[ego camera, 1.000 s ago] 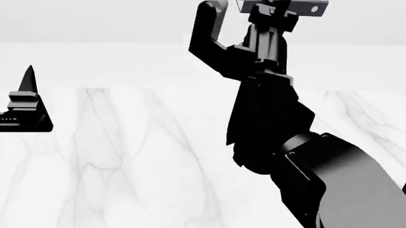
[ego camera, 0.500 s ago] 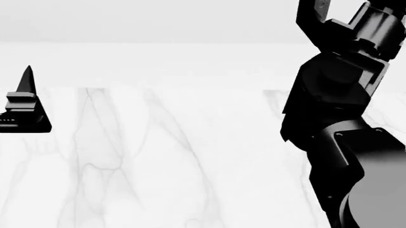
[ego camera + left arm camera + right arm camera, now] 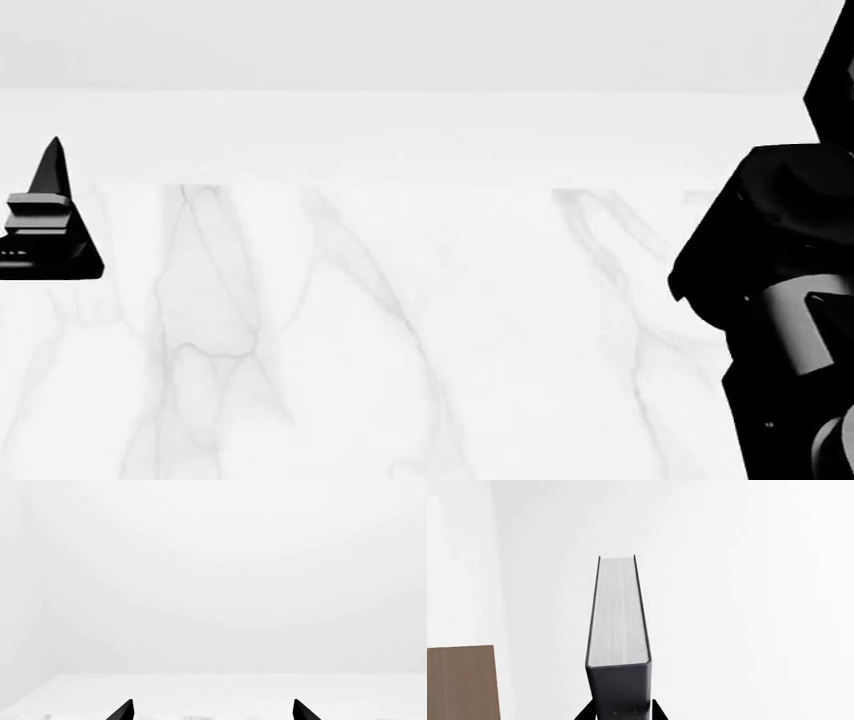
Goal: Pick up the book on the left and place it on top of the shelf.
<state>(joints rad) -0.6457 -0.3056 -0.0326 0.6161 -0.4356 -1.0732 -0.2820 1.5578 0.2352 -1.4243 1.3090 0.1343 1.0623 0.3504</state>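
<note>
The book (image 3: 618,615) is a black hardback with white page edges. In the right wrist view it stands on end between the fingers of my right gripper (image 3: 622,713), which is shut on its lower end. A piece of the dark brown shelf (image 3: 460,682) shows at that view's edge, beside and apart from the book. In the head view only the right arm (image 3: 787,300) shows, at the right edge; its gripper and the book are out of that view. My left gripper (image 3: 212,712) is open and empty; it also shows at the head view's left edge (image 3: 48,225).
A white marble table top (image 3: 374,330) fills the head view, with a plain white wall behind it. The left wrist view shows only white wall and floor beyond the fingertips.
The right arm has swung to the right and upward in the head view, carrying its gripper out of the frame. The left gripper has barely moved.
</note>
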